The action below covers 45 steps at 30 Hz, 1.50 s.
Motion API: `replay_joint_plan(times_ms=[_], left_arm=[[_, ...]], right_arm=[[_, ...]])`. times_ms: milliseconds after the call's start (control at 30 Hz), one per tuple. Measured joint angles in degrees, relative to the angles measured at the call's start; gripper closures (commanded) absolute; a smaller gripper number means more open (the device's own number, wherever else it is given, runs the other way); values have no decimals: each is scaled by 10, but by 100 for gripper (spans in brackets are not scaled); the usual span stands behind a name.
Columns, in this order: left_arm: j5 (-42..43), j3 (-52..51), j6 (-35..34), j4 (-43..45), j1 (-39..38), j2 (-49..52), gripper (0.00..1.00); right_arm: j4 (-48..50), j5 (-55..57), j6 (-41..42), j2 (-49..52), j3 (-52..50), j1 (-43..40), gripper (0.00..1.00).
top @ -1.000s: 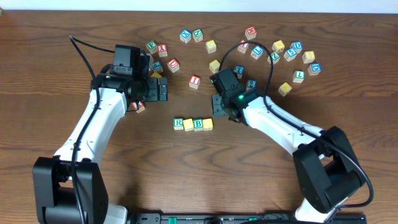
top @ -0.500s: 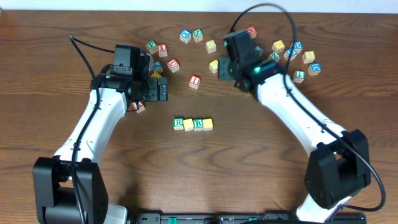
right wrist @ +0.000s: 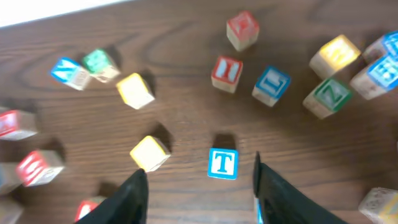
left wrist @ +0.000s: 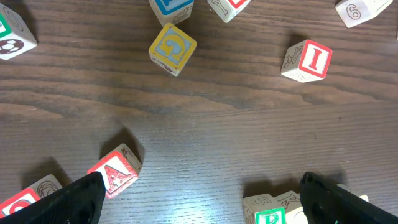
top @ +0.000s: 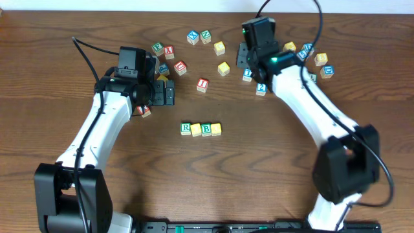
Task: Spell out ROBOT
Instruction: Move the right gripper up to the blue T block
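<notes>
Row, table (top: 278,175) middle: R cube (top: 185,128), yellow cube (top: 196,129), B cube (top: 206,129) and second yellow cube (top: 216,129), set side by side in a line. Bare wood lies past the row's right end and toward the near edge. T cube (right wrist: 222,163): well apart from the row, letter up, among loose cubes near the far edge. It sits just ahead of the right gripper (right wrist: 199,196), nearer one fingertip than the other. That gripper's fingers are spread, clamping nothing. A loose yellow cube (right wrist: 149,152) lies just beside the other fingertip. Left gripper (left wrist: 205,199): fingers spread wide, empty, over bare wood. Red A cube (left wrist: 115,171) sits just beside one finger, red I cube (left wrist: 309,59) well ahead.
</notes>
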Motion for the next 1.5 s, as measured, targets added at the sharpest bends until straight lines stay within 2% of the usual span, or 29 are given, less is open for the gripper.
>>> replay_joint_plan(times_ms=[267,767,1500], left_arm=[[0,0,0,0,0,0,2],[0,0,0,0,0,0,2],[0,0,0,0,0,0,2]], right_arm=[[15,4,40,81,2,2,48],[-14,66,63,83,34,2,46],[-31,64,83,116,34,4,48]])
